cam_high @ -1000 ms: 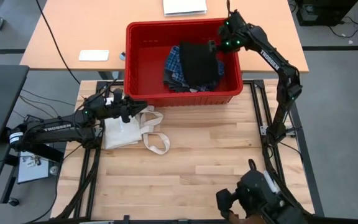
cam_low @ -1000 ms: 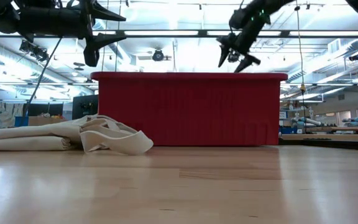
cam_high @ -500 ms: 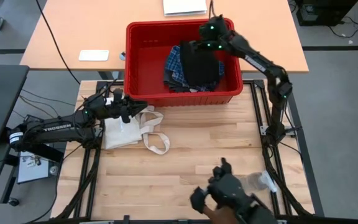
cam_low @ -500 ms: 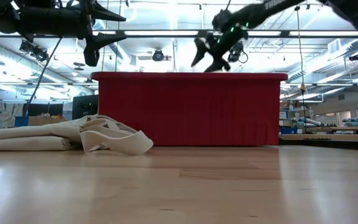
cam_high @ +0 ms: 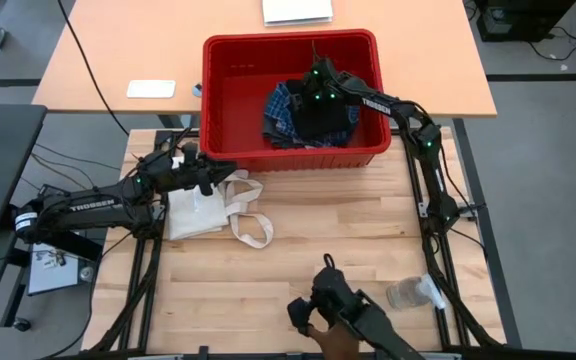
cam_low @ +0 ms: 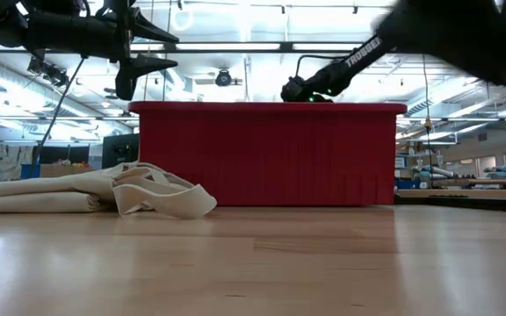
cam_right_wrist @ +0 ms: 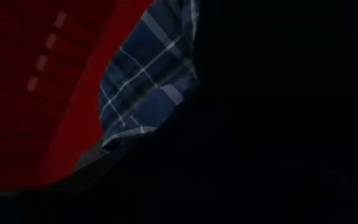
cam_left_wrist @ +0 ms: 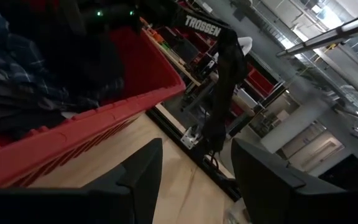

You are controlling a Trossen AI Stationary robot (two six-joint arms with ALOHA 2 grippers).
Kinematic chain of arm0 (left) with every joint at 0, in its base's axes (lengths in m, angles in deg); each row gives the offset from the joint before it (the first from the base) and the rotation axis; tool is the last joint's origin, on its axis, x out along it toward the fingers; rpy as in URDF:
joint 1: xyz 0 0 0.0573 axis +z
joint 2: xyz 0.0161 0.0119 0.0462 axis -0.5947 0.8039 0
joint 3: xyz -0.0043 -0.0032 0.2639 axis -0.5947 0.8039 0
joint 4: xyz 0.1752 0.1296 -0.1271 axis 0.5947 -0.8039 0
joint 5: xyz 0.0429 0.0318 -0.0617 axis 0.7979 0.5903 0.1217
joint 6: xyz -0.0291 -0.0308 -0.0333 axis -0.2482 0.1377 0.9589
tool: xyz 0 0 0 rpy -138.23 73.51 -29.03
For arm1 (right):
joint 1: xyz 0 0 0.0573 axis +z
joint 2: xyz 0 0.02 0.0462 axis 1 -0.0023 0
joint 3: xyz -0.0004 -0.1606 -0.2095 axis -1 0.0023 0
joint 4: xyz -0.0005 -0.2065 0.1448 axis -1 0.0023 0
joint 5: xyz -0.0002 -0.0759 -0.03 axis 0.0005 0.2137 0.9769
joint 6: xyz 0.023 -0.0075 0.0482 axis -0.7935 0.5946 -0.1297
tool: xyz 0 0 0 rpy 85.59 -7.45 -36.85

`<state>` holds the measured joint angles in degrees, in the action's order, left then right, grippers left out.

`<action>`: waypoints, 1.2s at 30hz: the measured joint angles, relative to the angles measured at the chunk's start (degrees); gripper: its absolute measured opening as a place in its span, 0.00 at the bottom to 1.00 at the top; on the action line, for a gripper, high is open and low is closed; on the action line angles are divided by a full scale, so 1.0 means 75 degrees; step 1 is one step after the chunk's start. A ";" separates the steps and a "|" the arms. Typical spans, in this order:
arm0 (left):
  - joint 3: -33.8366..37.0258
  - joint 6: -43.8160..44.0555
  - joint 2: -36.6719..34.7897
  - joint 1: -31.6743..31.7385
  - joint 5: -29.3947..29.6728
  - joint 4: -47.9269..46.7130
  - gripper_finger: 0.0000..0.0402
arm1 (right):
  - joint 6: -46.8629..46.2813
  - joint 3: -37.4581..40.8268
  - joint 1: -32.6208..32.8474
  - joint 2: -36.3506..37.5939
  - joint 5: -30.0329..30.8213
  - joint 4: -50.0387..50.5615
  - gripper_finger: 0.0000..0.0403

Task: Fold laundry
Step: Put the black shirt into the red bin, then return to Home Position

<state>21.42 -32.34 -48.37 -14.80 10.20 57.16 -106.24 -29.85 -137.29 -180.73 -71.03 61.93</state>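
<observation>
The laundry lies in a red bin [cam_high: 230, 100] at the table's far side. It is a blue-and-white plaid shirt [cam_high: 280, 108] with a black garment [cam_high: 326, 122] heaped partly over it. My right gripper [cam_high: 314, 84] is down inside the bin, over the black garment. Its wrist view is filled by the black garment [cam_right_wrist: 278, 124] and the plaid shirt [cam_right_wrist: 148, 81], and its fingers do not show. My left gripper [cam_left_wrist: 194, 186] hovers open and level above the table's left part, just in front of the bin, holding nothing.
A cream tote bag [cam_high: 213, 212] lies on the table under my left gripper, its straps toward the middle. A clear bottle [cam_high: 413, 293] lies at the near right. A person's hand with a dark thing [cam_high: 336, 312] reaches in over the near edge.
My right gripper has swung from above the bin's far right corner toward the table's left and sunk into the bin, down to the black garment. The person's hand at the near edge has moved toward the left.
</observation>
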 joint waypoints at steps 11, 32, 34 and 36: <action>0.0001 -0.0192 -0.0057 0.0000 -0.0061 -0.0040 0.49 | 0.0887 -0.1074 0.0401 0.1704 0.1876 0.0045 0.79; -0.3343 -0.4754 -0.0598 -0.0127 0.0783 -0.6663 0.36 | 0.0697 0.0088 0.2580 0.6372 0.3717 0.2006 0.78; -0.3265 -0.4800 -0.1091 -0.0227 0.0949 -0.6781 0.35 | 0.0568 0.0946 0.2931 0.6979 0.4290 0.1902 0.77; -0.3060 -0.4745 -0.1651 -0.0345 0.1187 -0.6865 0.35 | 0.0355 0.1913 0.3309 0.7585 0.4744 0.1516 0.75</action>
<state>-1.53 -67.92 -60.75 -17.39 19.09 5.68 -103.58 -15.51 -112.47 -123.85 -35.46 73.30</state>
